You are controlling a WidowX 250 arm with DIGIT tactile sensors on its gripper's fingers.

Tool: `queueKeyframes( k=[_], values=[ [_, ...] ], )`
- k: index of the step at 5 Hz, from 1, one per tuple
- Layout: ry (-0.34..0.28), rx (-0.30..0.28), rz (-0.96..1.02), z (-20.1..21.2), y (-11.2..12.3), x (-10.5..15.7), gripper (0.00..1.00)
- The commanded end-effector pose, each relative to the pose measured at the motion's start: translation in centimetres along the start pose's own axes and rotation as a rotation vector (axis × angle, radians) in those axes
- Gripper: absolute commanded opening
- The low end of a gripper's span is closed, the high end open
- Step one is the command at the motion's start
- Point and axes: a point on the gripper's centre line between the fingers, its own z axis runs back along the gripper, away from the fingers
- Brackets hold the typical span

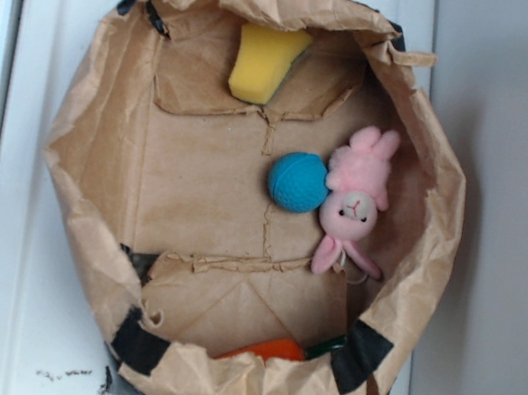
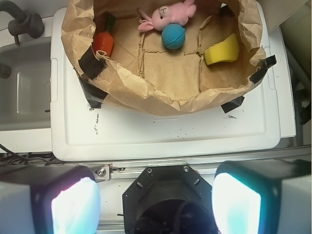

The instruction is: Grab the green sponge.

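Observation:
The green sponge (image 1: 264,61) is a yellow foam wedge with a thin grey-green edge. It leans against the far wall inside the brown paper bag (image 1: 85,178). It also shows in the wrist view (image 2: 222,50) at the bag's right side. My gripper (image 2: 156,202) is open and empty, its two pads far apart. It sits well back from the bag, over the black robot base (image 2: 168,200) at the white table's near edge. The gripper is out of the exterior view.
A blue crocheted ball (image 1: 297,181) and a pink plush bunny (image 1: 355,198) lie in the bag's middle. An orange carrot toy with a dark green top (image 1: 269,348) lies at the bag's other end. The bag's crumpled walls stand high, held by black tape (image 1: 359,355). A grey sink (image 2: 22,92) lies left of the table.

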Motion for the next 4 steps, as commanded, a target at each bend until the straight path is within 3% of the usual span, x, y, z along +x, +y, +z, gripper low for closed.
queueKeyframes(
  k=[1, 2, 3, 4],
  values=[
    [0.000, 0.000, 0.000, 0.0, 0.0, 0.0, 1.00],
    [0.013, 0.004, 0.094, -1.0, -1.5, 4.9, 1.00],
    [-0.087, 0.006, 0.340, -1.9, -0.3, 10.0, 1.00],
    [-0.087, 0.006, 0.340, -1.9, -0.3, 10.0, 1.00]
  ],
)
